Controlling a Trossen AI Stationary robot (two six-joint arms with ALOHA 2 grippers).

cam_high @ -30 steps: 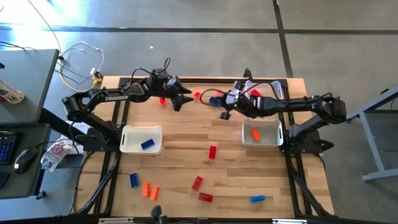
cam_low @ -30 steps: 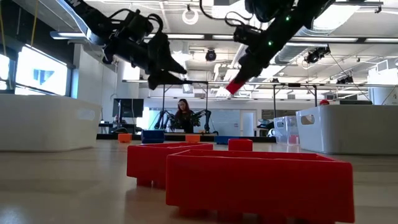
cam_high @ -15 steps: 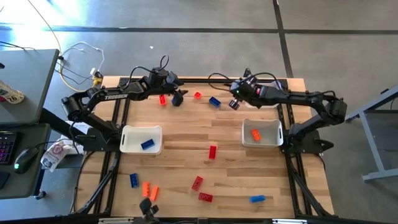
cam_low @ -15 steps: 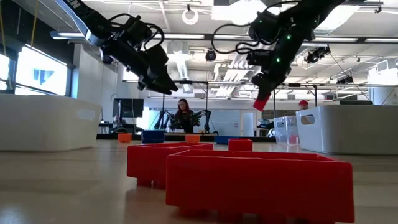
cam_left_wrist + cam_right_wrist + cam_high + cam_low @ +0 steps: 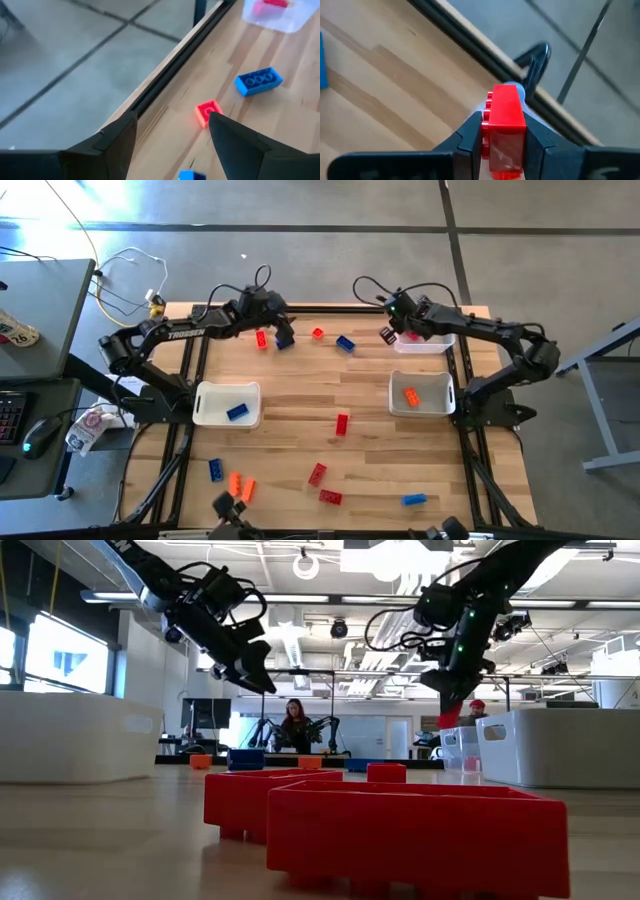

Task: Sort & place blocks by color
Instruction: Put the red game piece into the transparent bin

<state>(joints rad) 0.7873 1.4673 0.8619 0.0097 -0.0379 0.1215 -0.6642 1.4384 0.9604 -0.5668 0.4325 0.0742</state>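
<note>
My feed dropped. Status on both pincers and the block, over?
Right pincer shut on small red plastic brick, beside clear bin at far edge. Left pincer open above far-left bricks. Nothing blocking.

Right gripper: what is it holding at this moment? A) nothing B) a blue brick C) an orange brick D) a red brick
D: the right wrist view shows the right gripper shut on a red brick, held in the air.
</note>
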